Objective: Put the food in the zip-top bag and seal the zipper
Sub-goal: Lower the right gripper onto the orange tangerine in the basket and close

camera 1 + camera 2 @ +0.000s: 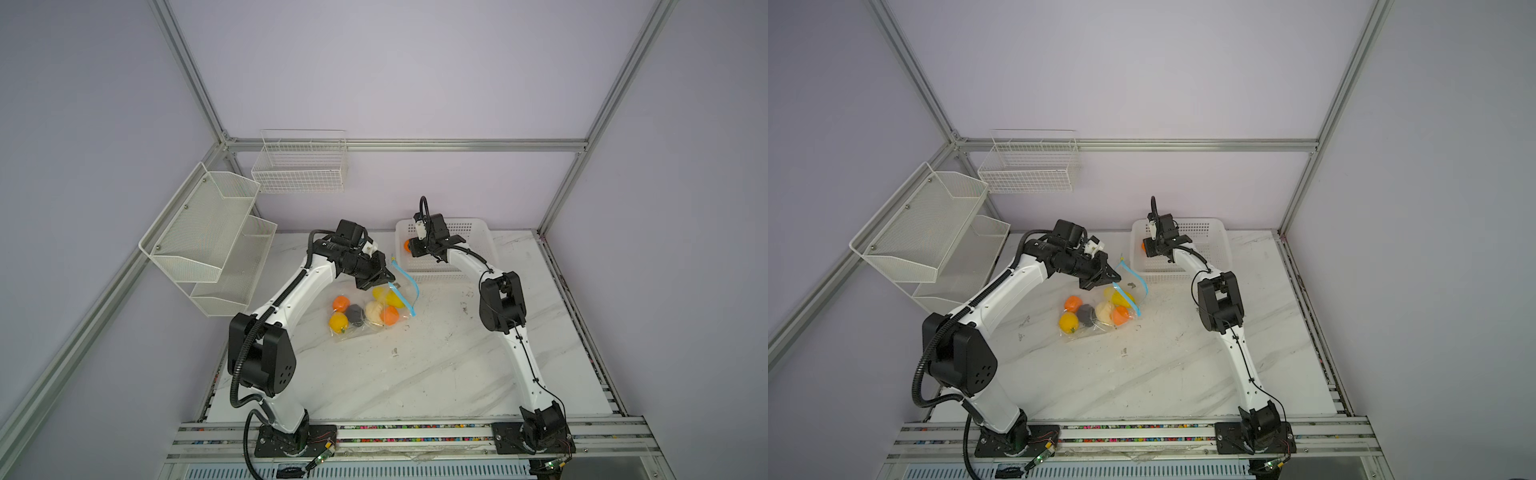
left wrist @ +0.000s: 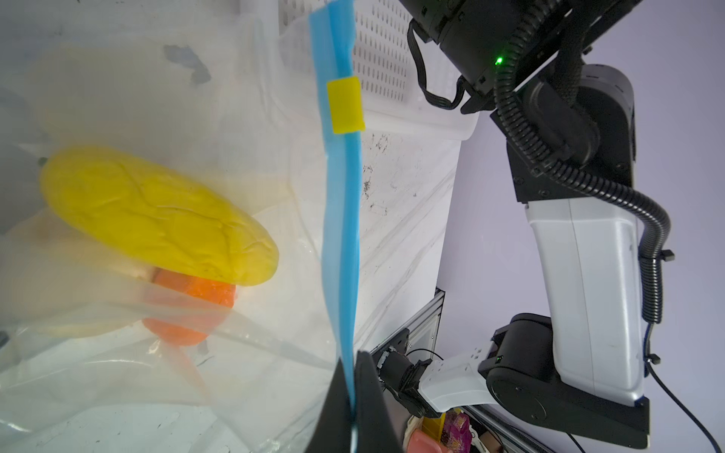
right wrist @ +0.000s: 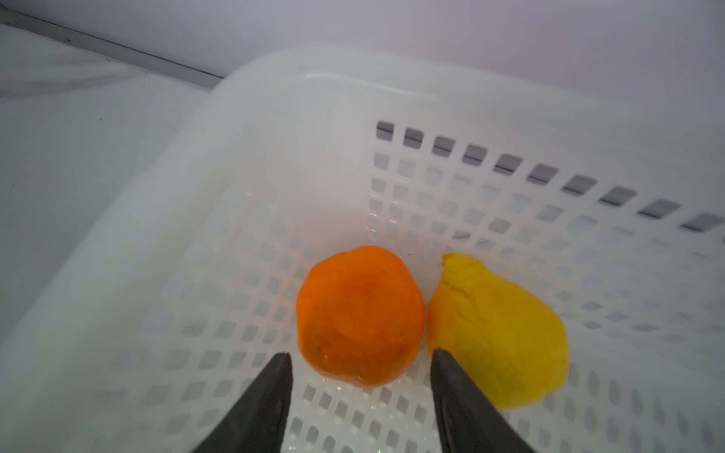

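The zip-top bag [image 1: 365, 328] lies mid-table in both top views, holding several food pieces: two tangerines [image 1: 340, 303], a grey lump [image 1: 354, 314], a cream bulb [image 1: 374, 311], a round yellow fruit [image 1: 338, 322] and the long yellow piece [image 2: 157, 211]. My left gripper [image 2: 353, 362] is shut on the blue zipper [image 2: 341, 235] and lifts the mouth edge; the yellow tab [image 2: 345, 105] sits further along the strip. My right gripper [image 3: 361, 353] is open, low inside the white basket [image 3: 274, 117]. Its fingertips flank the near side of a tangerine [image 3: 361, 313], and a yellow fruit [image 3: 502, 333] lies beside it.
The white perforated basket [image 1: 478, 249] stands at the table's back right. On the left wall hangs a mesh shelf [image 1: 208, 237] and on the back wall a wire basket [image 1: 301, 166]. The right arm's elbow [image 1: 500, 303] rises to the right of the bag.
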You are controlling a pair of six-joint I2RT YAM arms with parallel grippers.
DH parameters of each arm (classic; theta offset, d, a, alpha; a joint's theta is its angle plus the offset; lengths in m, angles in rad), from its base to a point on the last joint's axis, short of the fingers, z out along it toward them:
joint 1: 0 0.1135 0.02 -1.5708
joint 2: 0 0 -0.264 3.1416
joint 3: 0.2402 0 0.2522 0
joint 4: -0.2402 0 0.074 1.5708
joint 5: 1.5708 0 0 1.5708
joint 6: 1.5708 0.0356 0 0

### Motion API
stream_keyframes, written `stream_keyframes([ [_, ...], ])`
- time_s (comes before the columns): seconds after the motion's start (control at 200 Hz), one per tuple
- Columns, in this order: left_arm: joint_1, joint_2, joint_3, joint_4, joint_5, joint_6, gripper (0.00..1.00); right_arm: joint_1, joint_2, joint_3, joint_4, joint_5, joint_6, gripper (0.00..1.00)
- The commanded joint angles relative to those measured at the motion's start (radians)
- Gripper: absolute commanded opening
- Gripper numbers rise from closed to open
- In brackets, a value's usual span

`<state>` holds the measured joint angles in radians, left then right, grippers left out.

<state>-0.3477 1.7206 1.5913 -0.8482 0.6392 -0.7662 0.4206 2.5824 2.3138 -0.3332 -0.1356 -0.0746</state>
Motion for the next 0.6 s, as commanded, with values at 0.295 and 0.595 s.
stream_keyframes([
  [0.295, 0.005, -0.018, 0.01, -0.007, -0.013, 0.002, 0.0, -0.002, 0.137, 0.161, -0.01, -0.033, -0.016, 0.7],
  [0.595, 0.006, -0.021, 0.004, -0.008, -0.015, -0.001, 0.0, -0.003, 0.161, 0.174, -0.005, -0.027, -0.004, 0.76],
])
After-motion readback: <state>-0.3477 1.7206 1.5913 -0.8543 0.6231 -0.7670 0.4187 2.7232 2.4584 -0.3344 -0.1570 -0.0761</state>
